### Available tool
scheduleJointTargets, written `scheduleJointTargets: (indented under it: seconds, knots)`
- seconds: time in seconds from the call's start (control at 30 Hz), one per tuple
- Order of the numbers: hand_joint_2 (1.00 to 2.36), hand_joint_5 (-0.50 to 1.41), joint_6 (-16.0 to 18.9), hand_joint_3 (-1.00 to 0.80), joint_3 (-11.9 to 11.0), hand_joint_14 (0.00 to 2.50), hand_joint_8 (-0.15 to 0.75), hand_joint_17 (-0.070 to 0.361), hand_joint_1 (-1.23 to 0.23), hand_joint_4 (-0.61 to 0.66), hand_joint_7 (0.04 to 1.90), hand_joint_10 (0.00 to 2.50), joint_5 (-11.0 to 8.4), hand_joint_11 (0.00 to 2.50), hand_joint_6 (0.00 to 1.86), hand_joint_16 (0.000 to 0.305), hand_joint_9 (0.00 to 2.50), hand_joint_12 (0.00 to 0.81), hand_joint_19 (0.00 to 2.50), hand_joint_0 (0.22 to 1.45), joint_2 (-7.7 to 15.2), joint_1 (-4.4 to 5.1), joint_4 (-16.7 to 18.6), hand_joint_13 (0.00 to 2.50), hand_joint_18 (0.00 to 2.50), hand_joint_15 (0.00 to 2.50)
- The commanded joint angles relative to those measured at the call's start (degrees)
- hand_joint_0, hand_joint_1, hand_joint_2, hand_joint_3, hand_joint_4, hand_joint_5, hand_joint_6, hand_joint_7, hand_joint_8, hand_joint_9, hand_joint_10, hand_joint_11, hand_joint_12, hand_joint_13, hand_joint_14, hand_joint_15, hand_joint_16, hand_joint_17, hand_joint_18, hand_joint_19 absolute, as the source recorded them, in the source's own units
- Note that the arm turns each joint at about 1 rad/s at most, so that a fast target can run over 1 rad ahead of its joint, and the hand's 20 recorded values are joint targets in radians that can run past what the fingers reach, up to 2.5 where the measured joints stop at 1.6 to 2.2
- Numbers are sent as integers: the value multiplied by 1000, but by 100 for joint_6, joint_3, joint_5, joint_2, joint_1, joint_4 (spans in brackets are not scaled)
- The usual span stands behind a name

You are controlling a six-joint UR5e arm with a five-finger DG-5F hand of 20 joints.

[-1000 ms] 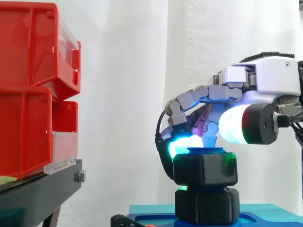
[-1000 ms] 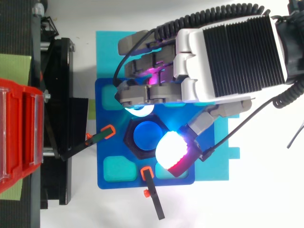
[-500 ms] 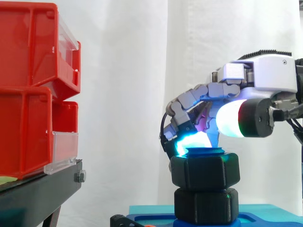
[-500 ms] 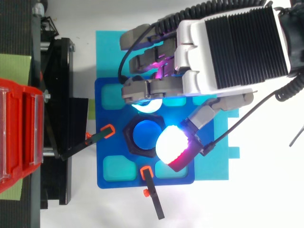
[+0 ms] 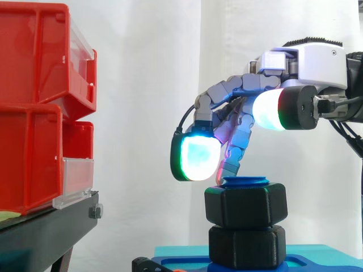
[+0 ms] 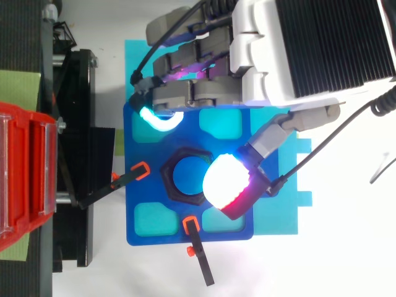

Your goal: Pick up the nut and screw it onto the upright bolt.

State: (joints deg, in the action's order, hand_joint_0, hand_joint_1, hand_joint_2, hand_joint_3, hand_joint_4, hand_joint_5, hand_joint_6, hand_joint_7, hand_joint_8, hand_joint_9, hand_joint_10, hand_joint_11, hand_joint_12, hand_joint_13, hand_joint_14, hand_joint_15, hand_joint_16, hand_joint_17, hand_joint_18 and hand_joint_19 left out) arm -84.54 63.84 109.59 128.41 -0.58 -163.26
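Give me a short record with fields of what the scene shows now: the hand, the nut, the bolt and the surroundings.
hand: open, above the nut, holding nothing
cyan fingertip: to one side of the nut, apart from it
nut: black, hexagonal, on the bolt, above a second black hexagonal piece
bolt: blue, upright, top showing above the nut
base: blue plate with orange-tipped clamps
background: red bins on a black stand, white curtain
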Motion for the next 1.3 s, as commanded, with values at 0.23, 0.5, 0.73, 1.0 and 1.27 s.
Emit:
scheduleJointTargets:
  seconds: [0.23, 0.5, 0.73, 1.0, 1.27]
  knots:
    - [1000, -94, -1, -500, 6, 0, 165, 43, -227, 161, 641, 0, -35, 0, 501, 19, 925, 154, 64, 496, 0, 111, 137, 710, 421, 0]
    - [1000, -96, 8, -500, 199, 0, 163, 47, -219, 157, 637, 0, -298, 0, 501, 21, 885, 164, 67, 493, 0, 304, 242, 678, 379, 0]
    - [1000, -100, 43, -500, 366, 0, 167, 48, -216, 156, 636, 0, -386, 0, 501, 22, 858, 171, 63, 492, 9, 427, 585, 661, 359, 0]
    - [1000, -93, 43, -500, 375, 0, 170, 51, -211, 162, 661, 0, -386, 0, 502, 23, 844, 178, 71, 492, 9, 427, 550, 651, 341, 0]
    - [1000, -83, 34, -500, 401, 0, 178, 51, -209, 170, 697, 0, -369, 0, 502, 23, 845, 179, 74, 491, 9, 427, 313, 660, 342, 0]
